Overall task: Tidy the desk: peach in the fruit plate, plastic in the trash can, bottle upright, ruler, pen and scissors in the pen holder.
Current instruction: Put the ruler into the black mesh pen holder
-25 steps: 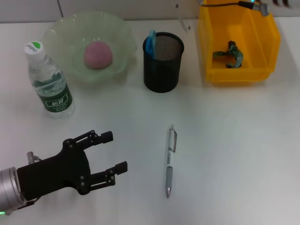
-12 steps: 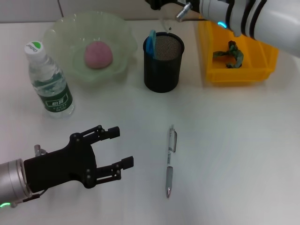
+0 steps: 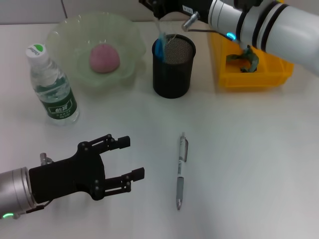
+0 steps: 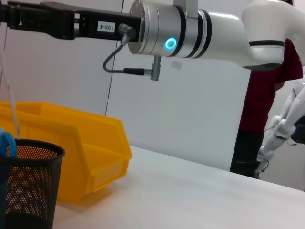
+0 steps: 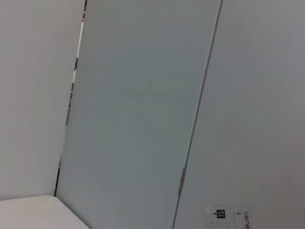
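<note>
My right gripper (image 3: 155, 8) is above the black mesh pen holder (image 3: 173, 65), shut on a clear ruler (image 3: 162, 31) that hangs down with its lower end at the holder's rim. The ruler also shows in the left wrist view (image 4: 8, 90). Blue scissors (image 3: 159, 46) stand in the holder. A grey pen (image 3: 180, 170) lies on the table in front. My left gripper (image 3: 127, 158) is open and empty, left of the pen. The peach (image 3: 103, 57) lies in the green fruit plate (image 3: 65, 35). The bottle (image 3: 51, 85) stands upright. Green plastic (image 3: 245, 58) lies in the yellow bin (image 3: 251, 79).
The right arm (image 3: 259, 22) reaches across above the yellow bin. The pen holder and the bin also show in the left wrist view, the holder (image 4: 28, 191) and the bin (image 4: 90, 143). White table surface lies around the pen.
My right arm has come in from the right and moved left over the pen holder with the ruler hanging from it. My left gripper has shifted a little right towards the pen.
</note>
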`<state>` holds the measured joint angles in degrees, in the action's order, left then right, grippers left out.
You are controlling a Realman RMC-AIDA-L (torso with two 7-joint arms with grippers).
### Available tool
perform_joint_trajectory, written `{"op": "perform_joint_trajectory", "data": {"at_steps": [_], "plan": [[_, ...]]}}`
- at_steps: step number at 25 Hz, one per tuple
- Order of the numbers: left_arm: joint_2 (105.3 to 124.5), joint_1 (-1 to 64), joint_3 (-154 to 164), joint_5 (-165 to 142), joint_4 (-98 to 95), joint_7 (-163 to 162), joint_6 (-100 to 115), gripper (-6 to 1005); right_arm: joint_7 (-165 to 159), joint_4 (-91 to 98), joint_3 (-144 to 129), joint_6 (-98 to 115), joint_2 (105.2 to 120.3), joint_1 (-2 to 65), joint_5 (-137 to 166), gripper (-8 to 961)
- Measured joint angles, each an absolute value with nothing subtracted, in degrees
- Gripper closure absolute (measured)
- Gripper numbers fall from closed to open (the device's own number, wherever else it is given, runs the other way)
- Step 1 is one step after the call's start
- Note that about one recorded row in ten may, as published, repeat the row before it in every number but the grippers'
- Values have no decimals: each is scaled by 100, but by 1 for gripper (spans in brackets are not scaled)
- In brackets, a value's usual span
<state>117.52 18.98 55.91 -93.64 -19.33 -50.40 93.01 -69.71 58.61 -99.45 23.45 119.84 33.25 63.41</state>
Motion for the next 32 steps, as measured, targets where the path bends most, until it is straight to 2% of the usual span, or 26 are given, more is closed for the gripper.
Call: {"op": "perform_joint_trajectory", "data": {"at_steps": [32], "plan": [[11795,1923,5590,-9369,-1996,-5021,9351,197,-6852,5032,-9960,2747,11988,3252,5961,447]]}}
